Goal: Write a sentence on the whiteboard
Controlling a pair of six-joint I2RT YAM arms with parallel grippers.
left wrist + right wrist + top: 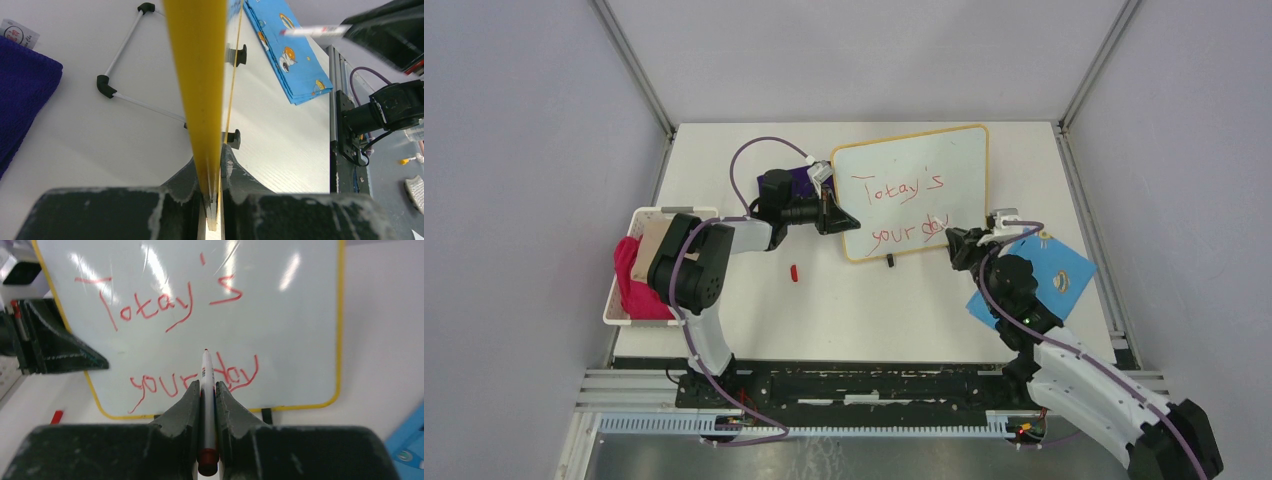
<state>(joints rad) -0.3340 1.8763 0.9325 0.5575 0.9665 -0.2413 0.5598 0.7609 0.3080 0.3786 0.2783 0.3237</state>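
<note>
The whiteboard (954, 170) stands landscape (left pincer (849, 222) clamped on its edge), sentence (894, 189) facing the right pincer (206, 387), which grips a marker (206, 367).

Left tool (844, 222) blocks left edge of whiteboard (924, 165).

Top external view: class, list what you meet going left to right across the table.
Basket → red cap → left gripper → whiteboard it clamps → right gripper holding a marker → blue sheet.

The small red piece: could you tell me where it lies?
Top view: the small red piece lies left of centre, off the near-left corner of the yellow-framed whiteboard.
</note>
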